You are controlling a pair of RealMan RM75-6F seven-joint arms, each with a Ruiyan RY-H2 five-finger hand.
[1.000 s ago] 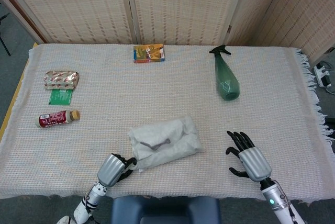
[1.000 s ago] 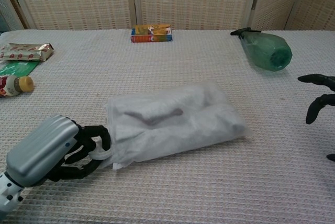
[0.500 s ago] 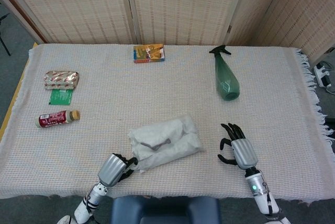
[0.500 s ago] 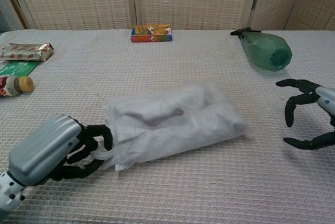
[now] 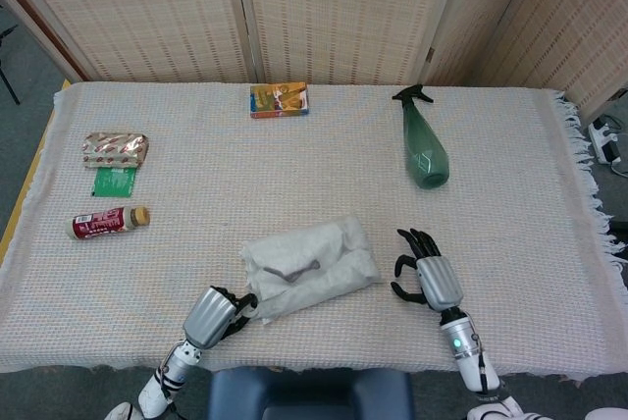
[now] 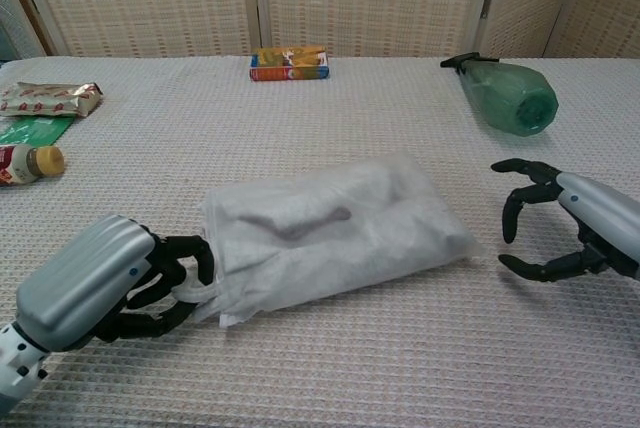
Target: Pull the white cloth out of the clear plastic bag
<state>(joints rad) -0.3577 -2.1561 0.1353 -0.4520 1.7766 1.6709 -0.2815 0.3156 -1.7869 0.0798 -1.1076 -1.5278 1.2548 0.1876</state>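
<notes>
The clear plastic bag (image 6: pixel 335 230) with the white cloth (image 6: pixel 310 210) inside lies mid-table. The left hand (image 6: pixel 115 283) grips its near-left corner; the right hand (image 6: pixel 565 233) hovers just right of it, fingers spread.

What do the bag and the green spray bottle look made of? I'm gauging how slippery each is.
The bag looks like thin, cloudy plastic film: wrinkled, faintly glossy, white cloth showing through. The green spray bottle looks like translucent hard plastic, smooth and shiny, with a black trigger head.

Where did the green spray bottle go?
The green spray bottle lies on its side right of centre near the table's far edge in the head view, beyond the right hand.
</notes>
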